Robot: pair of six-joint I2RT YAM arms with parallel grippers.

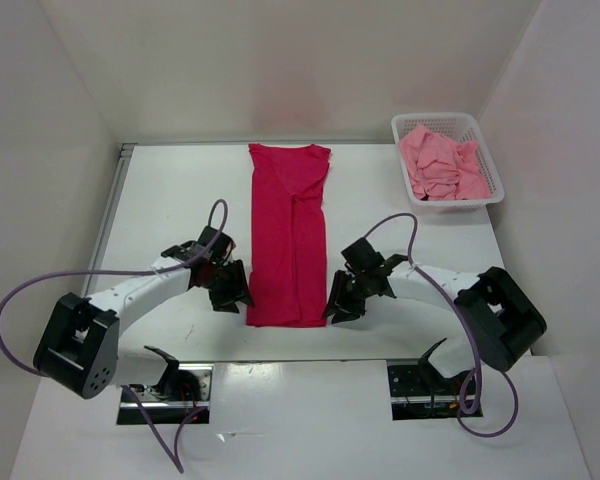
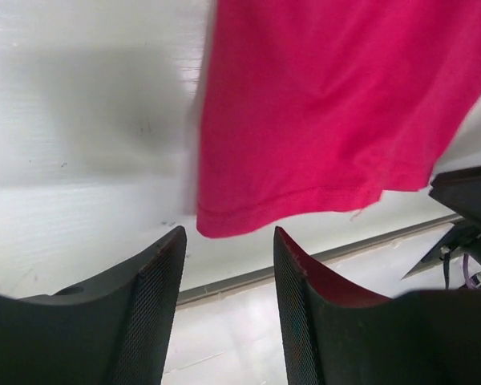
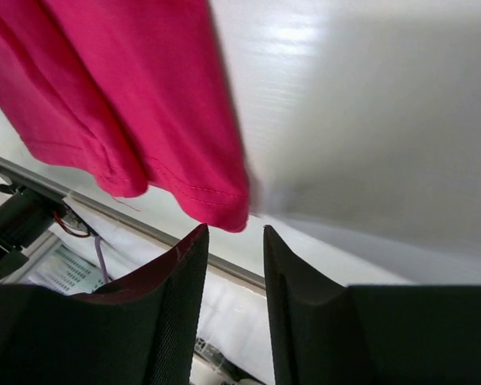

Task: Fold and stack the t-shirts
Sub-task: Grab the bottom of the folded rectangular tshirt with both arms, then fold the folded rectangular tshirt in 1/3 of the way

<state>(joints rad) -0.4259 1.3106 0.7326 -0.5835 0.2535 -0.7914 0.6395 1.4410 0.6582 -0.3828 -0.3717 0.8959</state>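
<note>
The crimson t-shirt (image 1: 288, 240) is lying as a long folded strip on the tabletop (image 1: 180, 200). The left end effector (image 1: 230, 293) and right end effector (image 1: 338, 303) are flanking its near corners, jaws apart, gripping nothing. The pink t-shirt (image 1: 440, 165) is sitting crumpled in the basket (image 1: 496, 187), far right.

You are getting bright, even light from overhead in the top view, with the white table (image 1: 180, 200) glaring softly and the arms casting only faint shadows. In the left wrist view the crimson shirt (image 2: 329, 112) is smearing along its left edge. In the right wrist view that blur is showing too, glare is washing out the tabletop, and the near fingers (image 3: 176, 313) are looking dark and soft.
</note>
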